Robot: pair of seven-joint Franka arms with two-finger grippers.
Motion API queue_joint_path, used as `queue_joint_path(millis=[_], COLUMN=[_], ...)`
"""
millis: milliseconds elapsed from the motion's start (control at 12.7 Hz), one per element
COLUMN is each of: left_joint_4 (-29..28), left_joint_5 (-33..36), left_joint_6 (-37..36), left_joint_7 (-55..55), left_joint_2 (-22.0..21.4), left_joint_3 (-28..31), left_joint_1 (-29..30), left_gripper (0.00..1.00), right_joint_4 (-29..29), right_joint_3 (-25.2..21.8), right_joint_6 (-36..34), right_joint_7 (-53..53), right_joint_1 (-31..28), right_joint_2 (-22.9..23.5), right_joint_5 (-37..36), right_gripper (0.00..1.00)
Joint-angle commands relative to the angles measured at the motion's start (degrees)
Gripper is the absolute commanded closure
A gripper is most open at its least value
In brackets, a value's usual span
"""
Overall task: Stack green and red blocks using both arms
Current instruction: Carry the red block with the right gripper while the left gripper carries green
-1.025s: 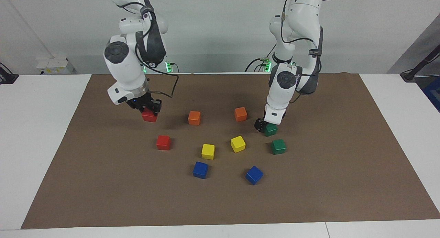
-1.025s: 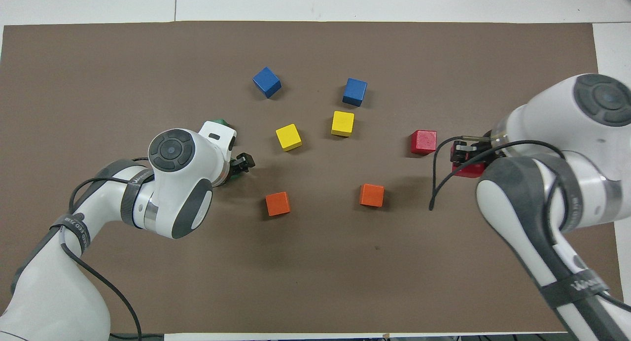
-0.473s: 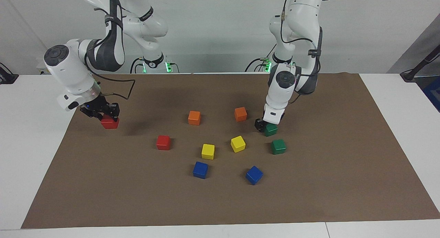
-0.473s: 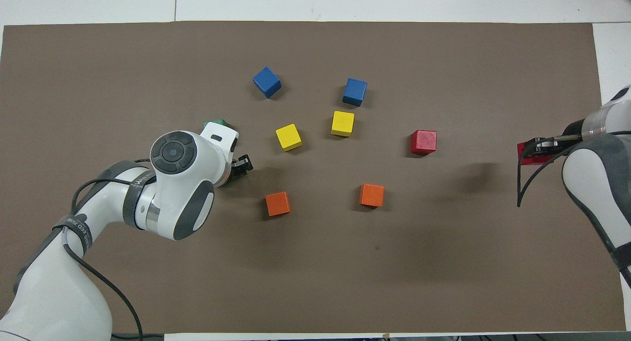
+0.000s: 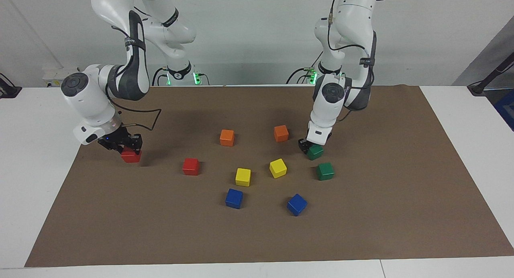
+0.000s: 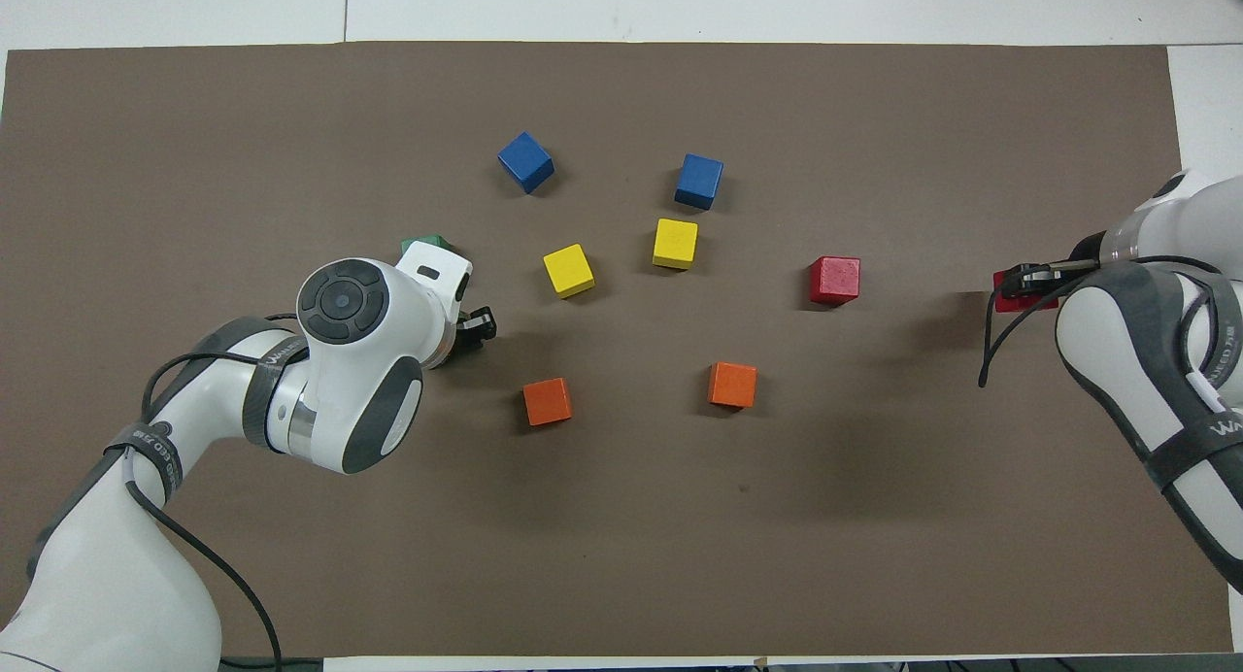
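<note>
Your right gripper is closed on a small glossy bright red cube, held low over the brown paper mat near its edge at the right arm's end of the table; you cannot tell from either view whether that cube already touches the mat. In the overhead view only a sliver of it shows beneath the black fingers. Your left gripper is clamped around a small dark green cube that sits low at the mat, just beside the orange cube toward the left arm's end. The second dark green cube rests on the mat close by, a little farther from the robots than the held one and apart from it. The second bright red cube lies alone on the mat between the right gripper and the middle cluster. You also have two yellow cubes near the centre and two blue cubes farther from the robots than those, with a second orange cube nearer the robots.
</note>
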Motion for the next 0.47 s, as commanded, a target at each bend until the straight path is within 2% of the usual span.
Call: queue_joint_path(millis=[0,158,394], left_joint_4=[-0.2,2.5,6.6], left_joint_5=[0.9,0.8,0.3], left_joint_6=[0.7,-3.6,-12.9], left_joint_7=[0.3,4.9,20.1], left_joint_2=[-0.3,-1.5,-2.7], left_joint_3=[0.7,0.7,0.8], left_joint_1=[-0.6,1.3,7.7], left_gripper=[1.00,1.00,1.00], right_joint_4=[-2.5,-3.4,-3.5], right_joint_3=[0.4,0.4,0.4], right_joint_6=[4.4,6.6,7.0], right_joint_7=[-2.7,-2.8,-2.8], right_joint_1=[-0.4,-0.4,-0.6], right_joint_2=[0.5,1.1,2.2], right_joint_5=[0.6,0.7,0.7], right_gripper=[1.00,1.00,1.00])
